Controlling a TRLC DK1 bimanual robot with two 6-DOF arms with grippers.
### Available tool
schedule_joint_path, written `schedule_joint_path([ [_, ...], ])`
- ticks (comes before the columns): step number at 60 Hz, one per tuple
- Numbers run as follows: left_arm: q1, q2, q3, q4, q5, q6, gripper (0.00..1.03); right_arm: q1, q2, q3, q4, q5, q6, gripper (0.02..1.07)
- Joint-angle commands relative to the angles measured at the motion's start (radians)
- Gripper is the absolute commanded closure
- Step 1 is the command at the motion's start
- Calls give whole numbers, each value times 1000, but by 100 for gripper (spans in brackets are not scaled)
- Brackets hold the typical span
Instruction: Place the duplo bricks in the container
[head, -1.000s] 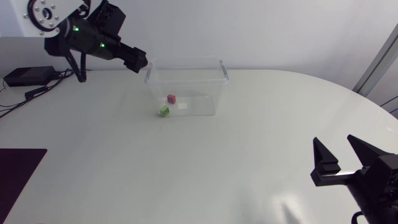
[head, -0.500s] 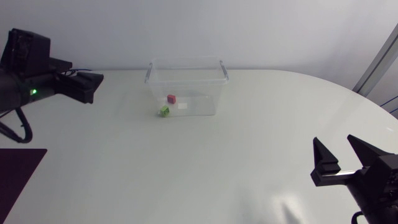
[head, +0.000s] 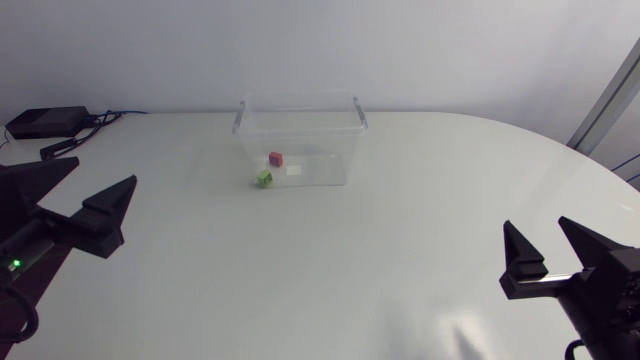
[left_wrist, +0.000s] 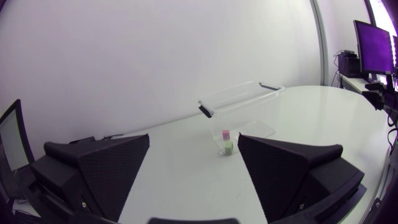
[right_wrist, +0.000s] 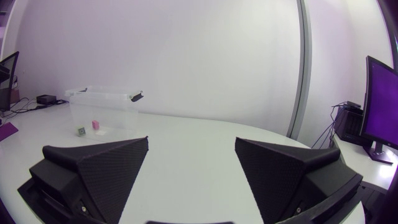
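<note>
My left hand (head: 103, 172) and right hand (head: 537, 224) gape wide and empty. The green duplo brick (head: 264, 178), at the clear container (head: 300, 97) corner, lies nearer the left.

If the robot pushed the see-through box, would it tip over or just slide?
Probably slide: the clear container sits low and wide on the smooth table. It likely feels light, with only a pink brick and a green brick showing in it. Its thin walls might flex a little.
</note>
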Motion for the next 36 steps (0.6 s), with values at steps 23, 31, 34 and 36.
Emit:
schedule_joint_path([
  [23, 44, -238, -238, 58, -40, -149, 4, 3, -3, -20, 14, 14, 48, 6],
  [31, 55, -311, -306, 72, -54, -188, 4, 5, -2, -20, 15, 17, 55, 6],
  [34, 59, -335, -329, 77, -59, -201, 4, 6, -2, -20, 16, 18, 58, 6],
  [36, 62, -355, -346, 80, -62, -211, 4, 7, -1, -20, 16, 19, 60, 6],
])
